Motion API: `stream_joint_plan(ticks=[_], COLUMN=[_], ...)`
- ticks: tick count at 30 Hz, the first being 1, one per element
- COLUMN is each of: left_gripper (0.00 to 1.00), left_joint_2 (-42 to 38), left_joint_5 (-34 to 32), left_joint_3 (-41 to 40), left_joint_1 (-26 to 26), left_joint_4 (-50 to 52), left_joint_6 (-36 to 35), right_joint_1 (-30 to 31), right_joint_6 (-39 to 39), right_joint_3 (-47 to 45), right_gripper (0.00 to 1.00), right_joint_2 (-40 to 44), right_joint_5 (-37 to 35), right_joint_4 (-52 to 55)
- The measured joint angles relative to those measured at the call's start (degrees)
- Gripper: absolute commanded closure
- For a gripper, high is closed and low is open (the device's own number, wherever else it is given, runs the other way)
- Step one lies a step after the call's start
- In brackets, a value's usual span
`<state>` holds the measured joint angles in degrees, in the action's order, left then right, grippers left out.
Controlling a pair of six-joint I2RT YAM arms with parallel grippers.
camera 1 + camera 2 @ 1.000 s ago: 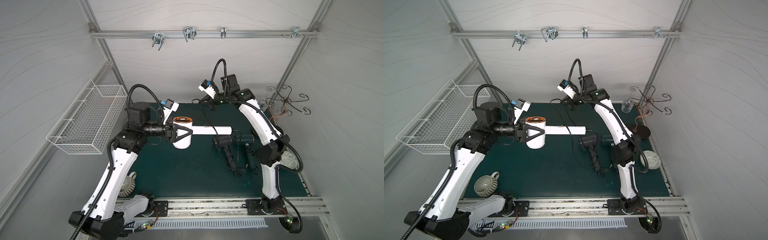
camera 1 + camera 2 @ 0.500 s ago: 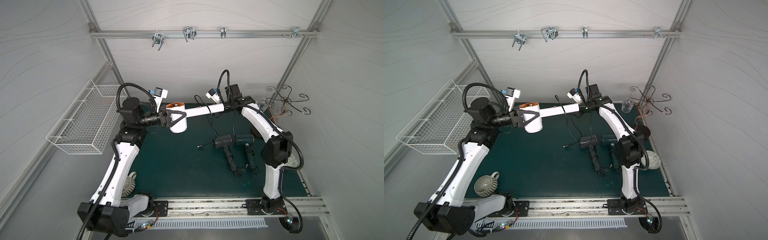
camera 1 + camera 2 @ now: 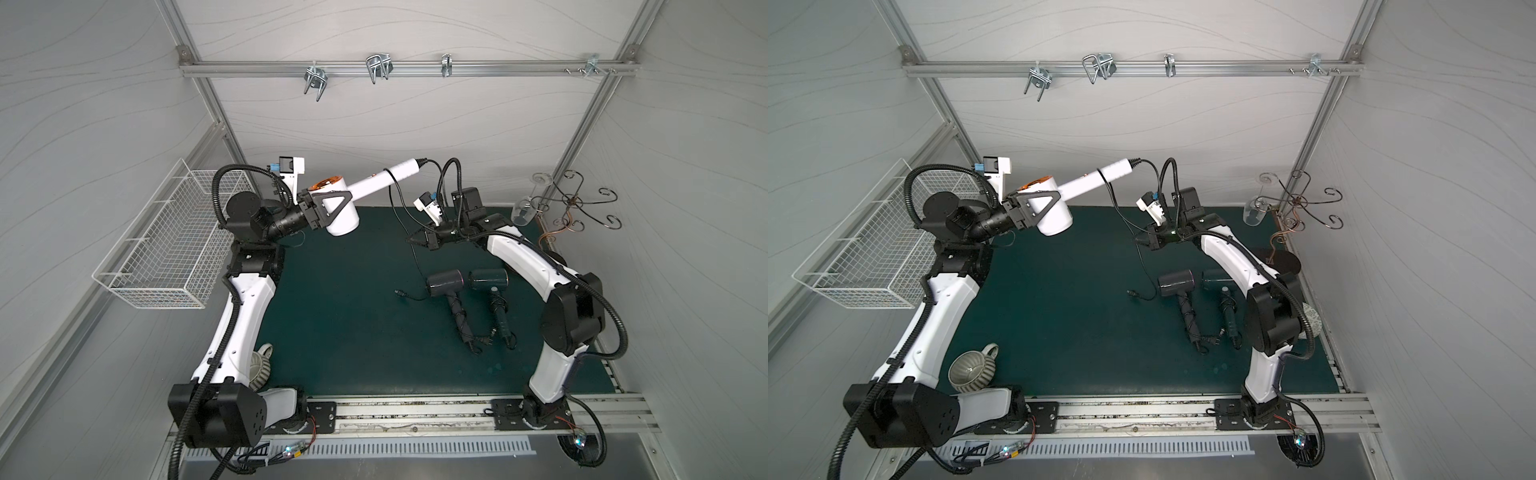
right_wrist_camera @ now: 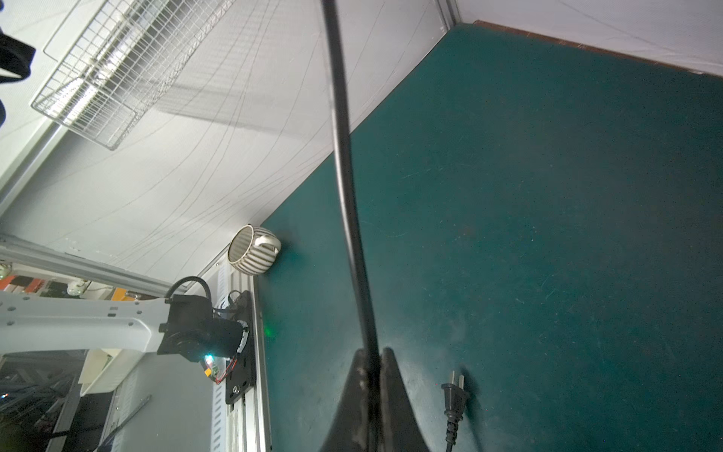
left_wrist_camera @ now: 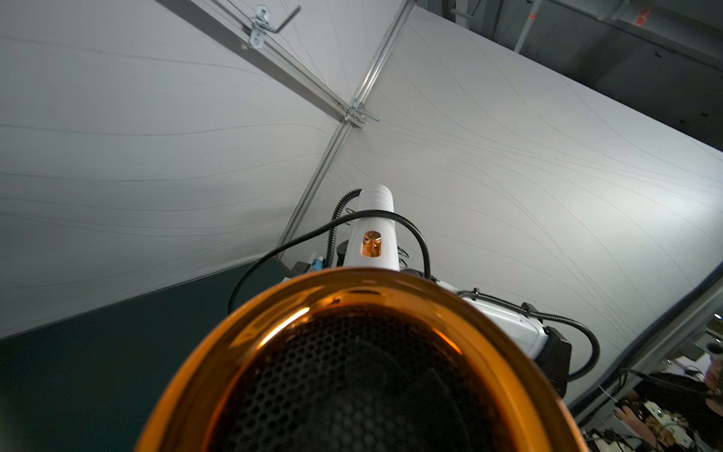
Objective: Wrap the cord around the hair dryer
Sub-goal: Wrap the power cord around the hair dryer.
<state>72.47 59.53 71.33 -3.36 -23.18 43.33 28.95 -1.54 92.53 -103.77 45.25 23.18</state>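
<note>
Basket of white wire [image 3: 166, 245] hangs on the left wall, and a ribbed mug [image 3: 971, 370] sits on the green mat [image 3: 332, 324] by the left arm's base. Further along, the left gripper [image 3: 345, 203] is raised above the mat's far left part with its jaws spread wide and clamped across the barrel of the white hair dryer [image 3: 374, 183]. The dryer's handle slants up toward the back wall.

Its black cord [image 3: 401, 208] leaves the handle's tip, and 1 strand crosses over the handle, as the left wrist view shows [image 5: 375, 213]. From there the cord drops to the right gripper [image 3: 411, 240], whose jaws are pinched fully together on it [image 4: 369, 364]. Below that pinch the cord runs down to the mat, where its plug [image 3: 400, 293] lies flat.

Right of the plug, 2 dark hair dryers [image 3: 444, 282] lie side by side, each with cord wound around its handle. At the far right corner stand a glass [image 3: 524, 210] and a curled metal rack [image 3: 577, 203].
</note>
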Motion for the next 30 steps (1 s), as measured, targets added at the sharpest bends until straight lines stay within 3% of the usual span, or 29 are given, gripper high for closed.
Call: stream_joint_plan(ticks=[7,15,22,30], left_gripper=[1.0,1.0,1.0,1.0], left_joint_2=[2.67,5.81,6.21,6.1], left_joint_5=[-6.88,-11.34,-12.17,-14.19], left_joint_3=[-3.76,-4.94,-4.94,-6.64], left_joint_1=[-4.7,-5.88,-5.86,-5.33], left_joint_4=[-3.98,-3.87,4.17,15.02], left_joint_6=[2.93,3.17,-3.58,-12.37], right_joint_1=[5.86,15.06,19.21,19.69], right_joint_6=[1.44,13.31,22.32,26.6], right_joint_3=[-2.08,5.92,17.55,26.34], right_gripper=[1.0,1.0,1.0,1.0], right_joint_2=[4.31,5.88,5.29,5.22], right_joint_5=[-4.17,-13.35,-21.9,-28.09], right_joint_4=[0.46,12.96,23.74,29.57])
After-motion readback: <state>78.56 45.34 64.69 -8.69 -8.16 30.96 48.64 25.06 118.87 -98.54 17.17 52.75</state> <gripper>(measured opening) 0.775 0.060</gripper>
